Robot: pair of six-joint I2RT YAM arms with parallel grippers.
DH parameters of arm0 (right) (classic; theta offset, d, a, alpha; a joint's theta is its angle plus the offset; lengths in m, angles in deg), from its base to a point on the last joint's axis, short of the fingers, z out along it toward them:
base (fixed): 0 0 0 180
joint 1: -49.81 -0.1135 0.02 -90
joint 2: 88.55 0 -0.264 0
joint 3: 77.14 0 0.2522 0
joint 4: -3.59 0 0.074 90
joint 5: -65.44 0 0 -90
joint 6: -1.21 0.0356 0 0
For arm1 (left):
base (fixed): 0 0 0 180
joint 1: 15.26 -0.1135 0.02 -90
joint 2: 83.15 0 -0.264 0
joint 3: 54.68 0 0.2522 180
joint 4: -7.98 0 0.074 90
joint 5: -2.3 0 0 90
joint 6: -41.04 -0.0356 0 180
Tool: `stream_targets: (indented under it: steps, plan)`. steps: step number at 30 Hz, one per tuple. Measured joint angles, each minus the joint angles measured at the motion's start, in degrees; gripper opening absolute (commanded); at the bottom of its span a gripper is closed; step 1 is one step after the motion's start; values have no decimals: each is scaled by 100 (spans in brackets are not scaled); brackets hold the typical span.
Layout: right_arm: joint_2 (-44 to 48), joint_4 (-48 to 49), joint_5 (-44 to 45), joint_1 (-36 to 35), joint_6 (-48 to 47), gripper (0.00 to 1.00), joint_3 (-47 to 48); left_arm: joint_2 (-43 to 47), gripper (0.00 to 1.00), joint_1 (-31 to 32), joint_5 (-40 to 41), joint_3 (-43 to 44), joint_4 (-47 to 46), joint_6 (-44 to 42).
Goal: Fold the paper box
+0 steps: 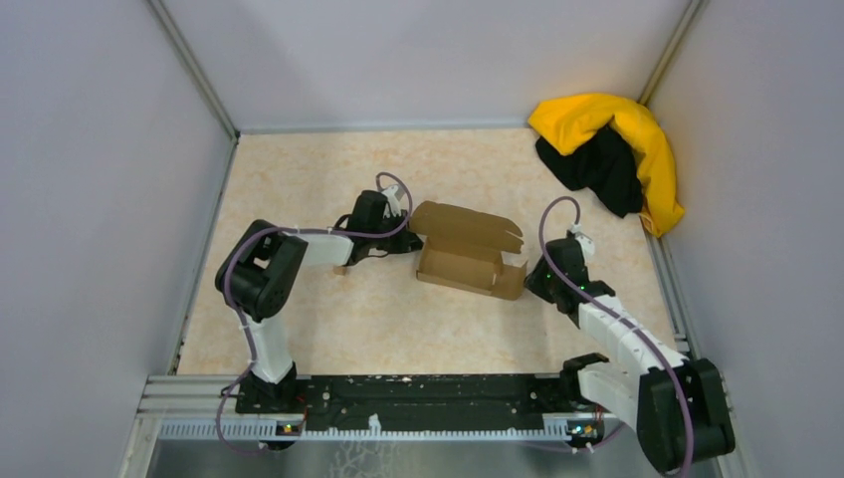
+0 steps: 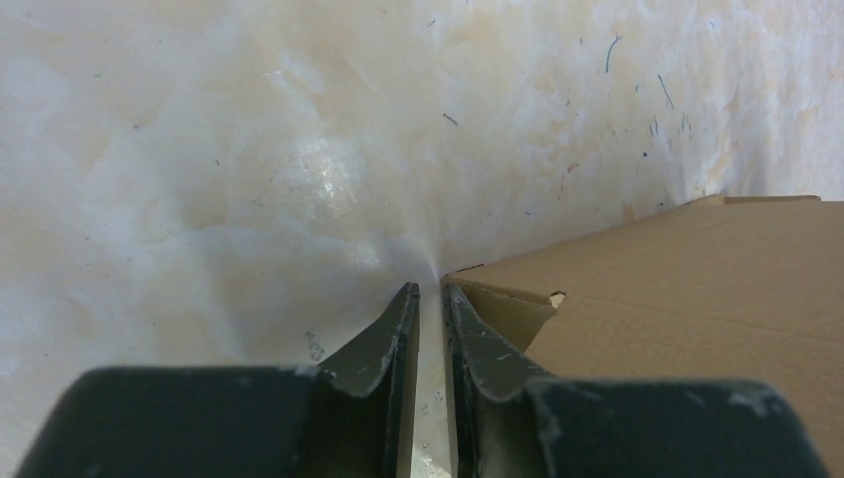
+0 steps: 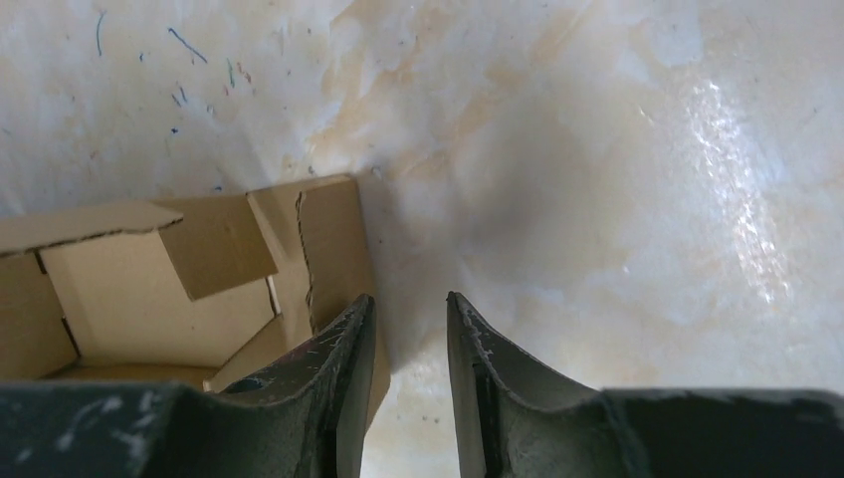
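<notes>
One paper box (image 1: 466, 261), matte brown (creased flaps)

Top view is evenly bright under soft overhead light, sharp throughout, with only a faint shadow beside the paper box (image 1: 468, 261). Both wrist views run overexposed: the table (image 2: 328, 179) is washed pale with glare patches, and the right wrist view shows a soft shadow right of the box. The close dark fingers (image 2: 383, 344) look slightly blurred.

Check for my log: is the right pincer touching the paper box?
Cannot tell: the right wrist view has the right pincer overlapping the paper box, neither contact nor gap plain.
</notes>
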Motion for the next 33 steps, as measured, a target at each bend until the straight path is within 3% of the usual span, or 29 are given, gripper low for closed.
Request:
stream_targets:
  steps: [9,33]
  plan:
    - [-693,741,-184,114,-85,32,2,-2,21,17,4,4,4,0]
    - [-752,2009,-1091,116,-184,31,-85,-13,21,35,2,48,61,-9]
